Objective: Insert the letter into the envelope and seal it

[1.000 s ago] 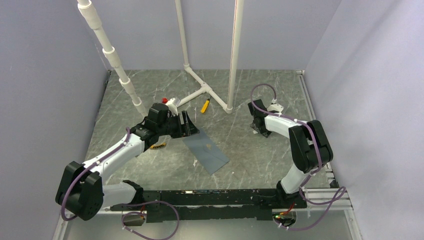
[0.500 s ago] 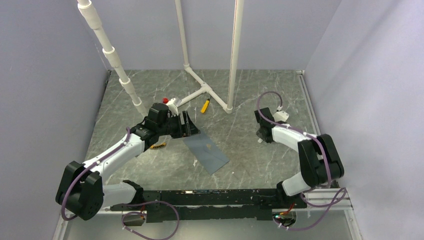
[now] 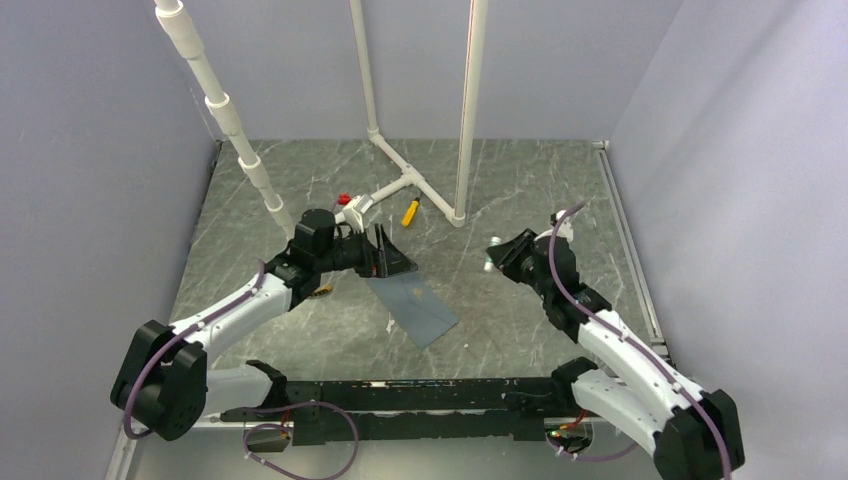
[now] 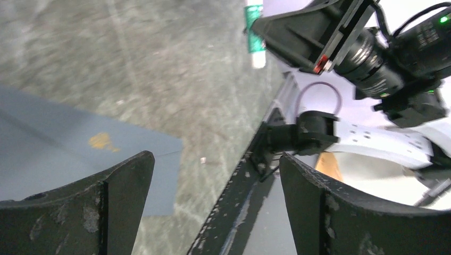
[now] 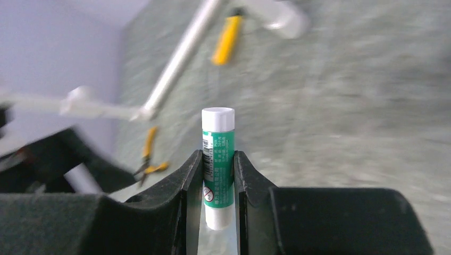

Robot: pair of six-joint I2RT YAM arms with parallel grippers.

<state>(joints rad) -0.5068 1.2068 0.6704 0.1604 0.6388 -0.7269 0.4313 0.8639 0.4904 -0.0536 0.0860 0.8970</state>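
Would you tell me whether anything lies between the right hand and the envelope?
Nothing visible does; only tabletop lies between the right hand, holding a glue stick, and the envelope.

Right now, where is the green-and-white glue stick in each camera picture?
Top external: the glue stick is a tiny pale tip at the right pincer, right of centre.
Left wrist: the stick is at the top edge, centre.
Right wrist: the stick is dead centre, upright, clamped.
Shared landmark: the yellow-handled tool, in the top and right wrist views.
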